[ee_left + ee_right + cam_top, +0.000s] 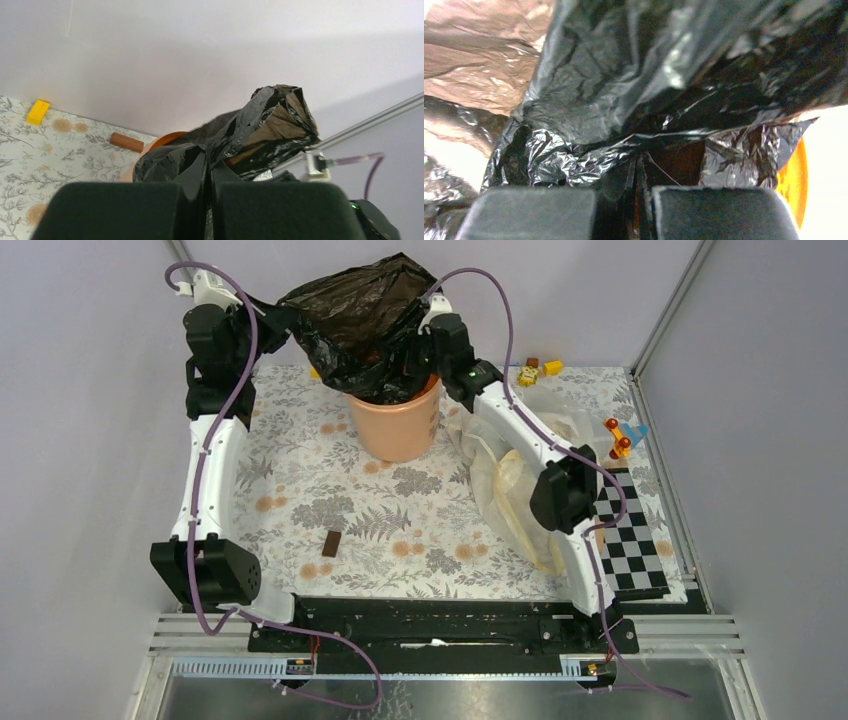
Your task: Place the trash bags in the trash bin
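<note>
Over the floral-print tablecloth point(300, 480) at twelve o'clock, clamping the crinkled black plastic trash bag point(360, 320) in both left gripper point(209, 200) and right gripper point(644, 200), spreading it above the round peach-orange plastic bin point(395, 430), probably needing lowering and tucking next.

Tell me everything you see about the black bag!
The bag is thin, shiny black plastic, all crinkled, looking brownish where light shines through. Its bottom sits inside the orange bin; its top puffs up above the rim. The left end effector and right end effector each pinch one side of it.
</note>
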